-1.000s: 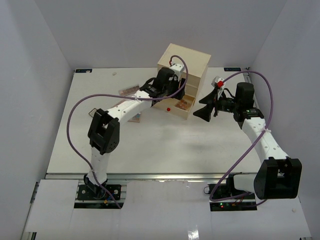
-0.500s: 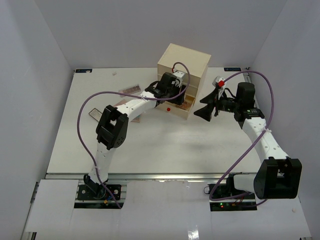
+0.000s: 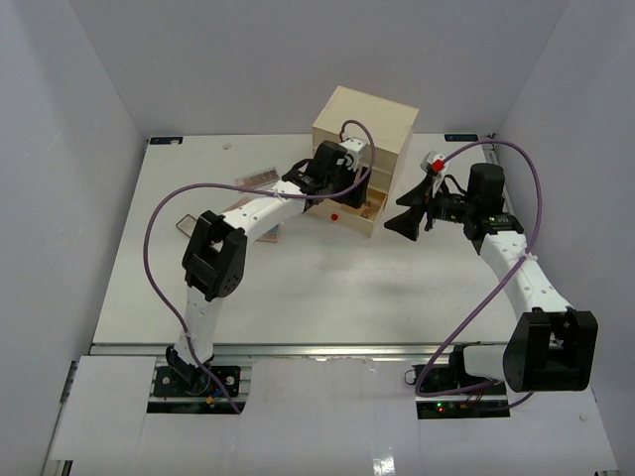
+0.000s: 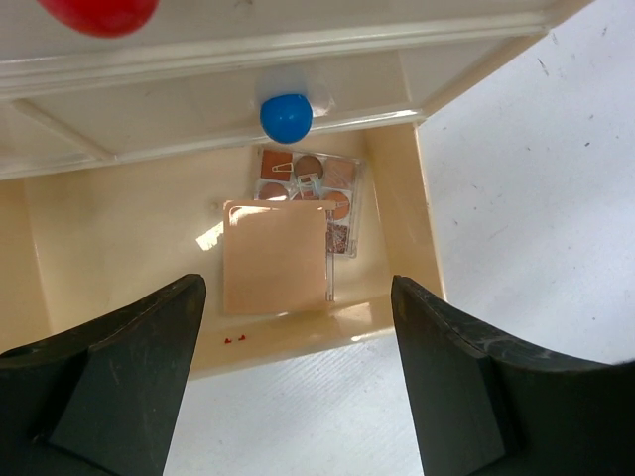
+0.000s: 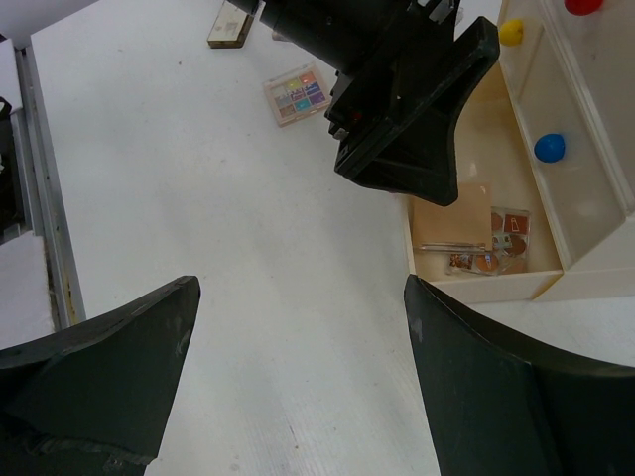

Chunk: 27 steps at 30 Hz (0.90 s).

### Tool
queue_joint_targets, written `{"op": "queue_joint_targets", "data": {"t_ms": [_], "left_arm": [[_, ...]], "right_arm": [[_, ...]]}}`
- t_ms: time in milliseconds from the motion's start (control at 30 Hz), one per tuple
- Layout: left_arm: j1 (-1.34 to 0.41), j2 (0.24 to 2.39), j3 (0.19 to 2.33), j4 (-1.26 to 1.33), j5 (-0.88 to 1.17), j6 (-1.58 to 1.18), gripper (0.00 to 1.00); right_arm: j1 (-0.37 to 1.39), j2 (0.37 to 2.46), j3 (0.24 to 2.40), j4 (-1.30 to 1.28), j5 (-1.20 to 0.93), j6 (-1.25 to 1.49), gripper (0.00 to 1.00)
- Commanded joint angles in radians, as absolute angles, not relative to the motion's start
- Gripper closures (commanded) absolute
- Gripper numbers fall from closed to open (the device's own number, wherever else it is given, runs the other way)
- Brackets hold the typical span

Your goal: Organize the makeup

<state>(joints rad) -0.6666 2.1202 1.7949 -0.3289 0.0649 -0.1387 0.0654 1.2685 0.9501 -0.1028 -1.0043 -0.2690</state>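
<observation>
The cream chest (image 3: 363, 134) has its bottom drawer (image 4: 405, 213) pulled open. Inside lie a peach square compact (image 4: 276, 258) and, partly under it, a clear palette with brown pans (image 4: 316, 180); both also show in the right wrist view, the compact (image 5: 451, 220) and the palette (image 5: 504, 243). My left gripper (image 4: 296, 327) hovers over the drawer, open and empty; it also shows in the top view (image 3: 332, 183). My right gripper (image 3: 405, 220) is open and empty above the table, right of the chest. A colourful palette (image 5: 298, 94) lies on the table.
The chest has a red knob (image 4: 99, 10), a blue knob (image 4: 286, 117) and a yellow knob (image 5: 511, 32). More flat makeup items lie left of the chest: one (image 3: 256, 179) at the back, a small dark one (image 3: 187, 224) nearer. A tan item (image 5: 230, 25) lies far off.
The left arm's elbow swung right, then back a little; its gripper stayed over the open drawer. The right arm has not moved.
</observation>
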Motion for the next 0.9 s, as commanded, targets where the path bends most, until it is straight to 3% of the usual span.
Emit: {"op": "queue_joint_targets", "data": {"t_ms": [0, 167, 433, 667, 867], "left_arm": [[-0.647, 2.005, 1.766, -0.321, 0.093, -0.139, 0.13], [-0.607, 1.846, 1.66, -0.314, 0.117, -0.174, 0.13], [-0.452, 1.38, 1.168, -0.215, 0.059, -0.27, 0.06], [-0.378, 1.018, 0.892, -0.148, -0.159, -0.293, 0.02], [-0.371, 0.769, 0.746, -0.114, -0.406, -0.244, 0.02]], "right_arm": [[0.071, 1.283, 0.952, -0.096, -1.015, -0.261, 0.1], [0.207, 1.341, 1.021, -0.198, -0.861, -0.319, 0.1], [0.436, 1.47, 1.169, -0.323, -0.645, -0.38, 0.1], [0.683, 1.739, 1.379, -0.357, -0.334, -0.352, 0.1], [0.818, 2.031, 1.779, -0.496, -0.235, -0.46, 0.1]]}}
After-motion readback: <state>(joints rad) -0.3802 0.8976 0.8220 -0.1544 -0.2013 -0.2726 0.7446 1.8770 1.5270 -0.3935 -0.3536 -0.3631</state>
